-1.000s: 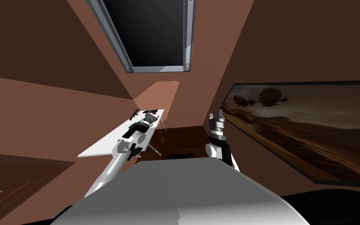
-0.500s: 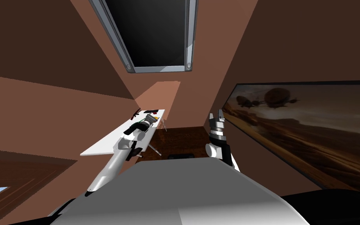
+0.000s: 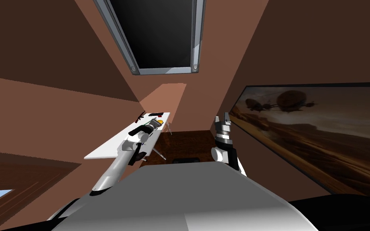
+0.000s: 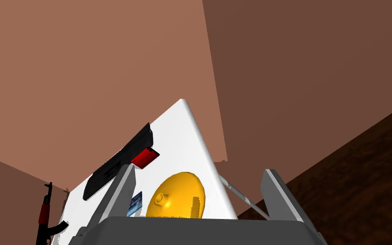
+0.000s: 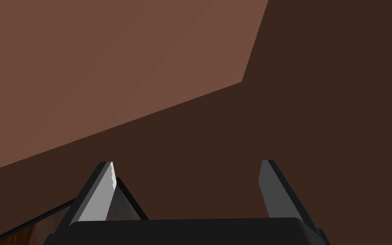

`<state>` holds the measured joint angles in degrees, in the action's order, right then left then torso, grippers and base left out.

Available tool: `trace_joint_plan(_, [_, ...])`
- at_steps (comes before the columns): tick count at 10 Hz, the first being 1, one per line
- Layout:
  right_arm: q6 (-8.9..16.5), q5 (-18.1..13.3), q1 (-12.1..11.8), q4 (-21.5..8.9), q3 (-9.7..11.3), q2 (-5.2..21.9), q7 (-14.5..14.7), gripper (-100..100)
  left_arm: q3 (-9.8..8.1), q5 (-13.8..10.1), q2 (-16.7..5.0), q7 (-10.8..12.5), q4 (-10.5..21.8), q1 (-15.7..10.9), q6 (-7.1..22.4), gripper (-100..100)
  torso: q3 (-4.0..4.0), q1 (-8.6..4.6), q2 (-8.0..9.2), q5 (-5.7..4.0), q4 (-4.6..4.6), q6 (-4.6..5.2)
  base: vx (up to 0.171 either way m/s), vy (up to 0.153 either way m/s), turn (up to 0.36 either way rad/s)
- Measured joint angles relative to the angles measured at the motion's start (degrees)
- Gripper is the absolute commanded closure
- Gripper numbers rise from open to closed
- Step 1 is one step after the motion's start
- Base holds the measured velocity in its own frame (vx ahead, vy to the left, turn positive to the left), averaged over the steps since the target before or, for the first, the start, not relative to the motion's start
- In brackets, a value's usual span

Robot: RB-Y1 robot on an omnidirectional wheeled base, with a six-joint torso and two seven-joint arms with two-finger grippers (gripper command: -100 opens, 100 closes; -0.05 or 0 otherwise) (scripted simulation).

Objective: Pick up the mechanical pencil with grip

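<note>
My left arm reaches along a narrow white table [image 3: 108,146]. Its gripper [image 3: 155,121] is over the far end. In the left wrist view this gripper [image 4: 198,171] is open above the table [image 4: 182,127], with a yellow dome [image 4: 178,195] showing between its fingers. A small blue card [image 4: 134,203] lies by one finger. I cannot make out a mechanical pencil among the things on the table. My right gripper [image 3: 222,119] is held up beside the right wall, away from the table; in the right wrist view this gripper [image 5: 186,163] is open with nothing in it.
On the table's far end lie a long black object [image 4: 118,163] and a red card [image 4: 145,157]. A toy rifle [image 4: 44,212] leans at the wall. Brown walls close in on the table. A large painting [image 3: 320,128] hangs on the right.
My left arm has drawn back slightly from the table's far end, and the yellow dome now shows beside the gripper. The right arm has stayed put. The head view shifted slightly.
</note>
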<state>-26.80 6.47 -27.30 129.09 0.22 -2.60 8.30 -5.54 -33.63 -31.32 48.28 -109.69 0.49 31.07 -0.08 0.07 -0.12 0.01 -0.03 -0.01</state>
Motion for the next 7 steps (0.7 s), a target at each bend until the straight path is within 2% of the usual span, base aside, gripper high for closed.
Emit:
trace_joint_plan(4, [0.0,0.0,0.0,0.0,0.0,0.0,0.0,0,-0.65,-1.3,0.1,2.0,2.1,-1.0,6.0,-100,0.02,-0.01,0.04,0.00,0.01,0.01,0.018,0.005,0.028])
trace_joint_plan(5, [0.0,0.0,0.0,0.0,0.0,0.0,0.0,0,-0.84,-2.7,-0.4,2.4,3.9,-1.5,7.2,-100,0.01,0.01,0.01,0.01,0.00,0.00,0.026,0.007,0.019])
trace_joint_plan(7, [0.0,0.0,0.0,0.0,0.0,0.0,0.0,0,-1.36,-3.7,-0.4,3.7,5.5,-2.4,10.5,-100,0.00,0.01,0.00,0.01,0.00,0.00,0.027,0.009,0.029])
